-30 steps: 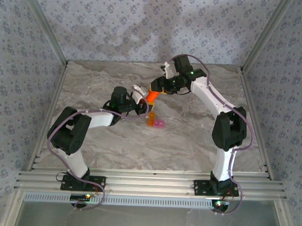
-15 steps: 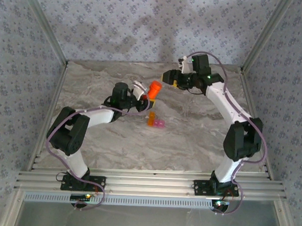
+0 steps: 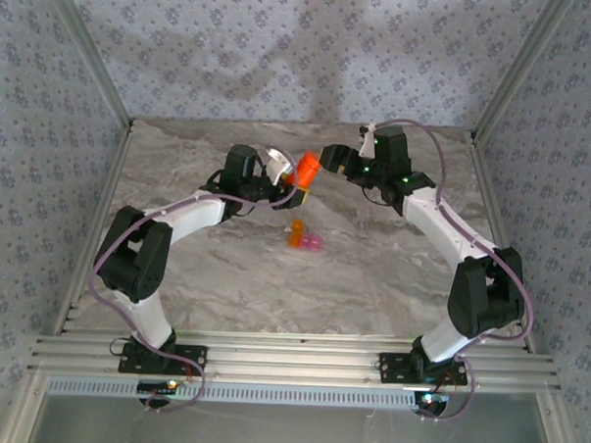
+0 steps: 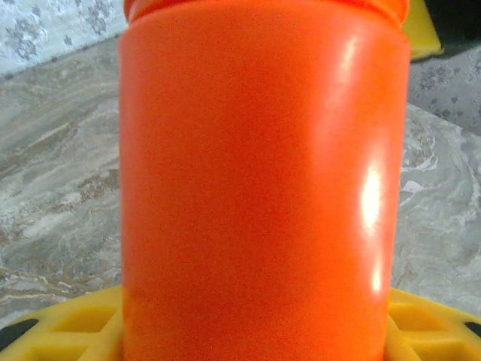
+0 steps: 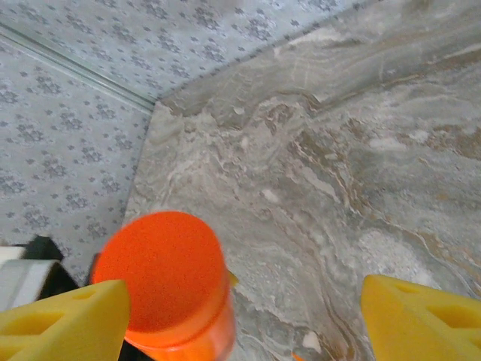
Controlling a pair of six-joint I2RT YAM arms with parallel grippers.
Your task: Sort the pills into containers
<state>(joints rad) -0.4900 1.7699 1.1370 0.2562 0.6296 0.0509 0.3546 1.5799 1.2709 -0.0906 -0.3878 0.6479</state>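
An orange-red bottle [image 3: 303,170] with its lid on hangs above the back middle of the table, and my left gripper [image 3: 286,178] is shut on it. In the left wrist view the bottle [image 4: 263,188] stands between the yellow pads [image 4: 68,331]. My right gripper [image 3: 328,156] is open just right of the bottle's top; its fingers [image 5: 64,323] are spread wide, with the lid [image 5: 161,282] beside the left one and not gripped. The containers [image 3: 305,238], a tiny orange and pink pair, lie on the table nearer me. The pills are hidden.
The marble table [image 3: 391,275] is walled by patterned panels on three sides, with a metal rail [image 3: 289,363] at the near edge. Both arms reach toward the back middle, close to each other.
My right gripper let go of the bottle, opened wider and drew back to the right. My left gripper carried the bottle up and toward the back.
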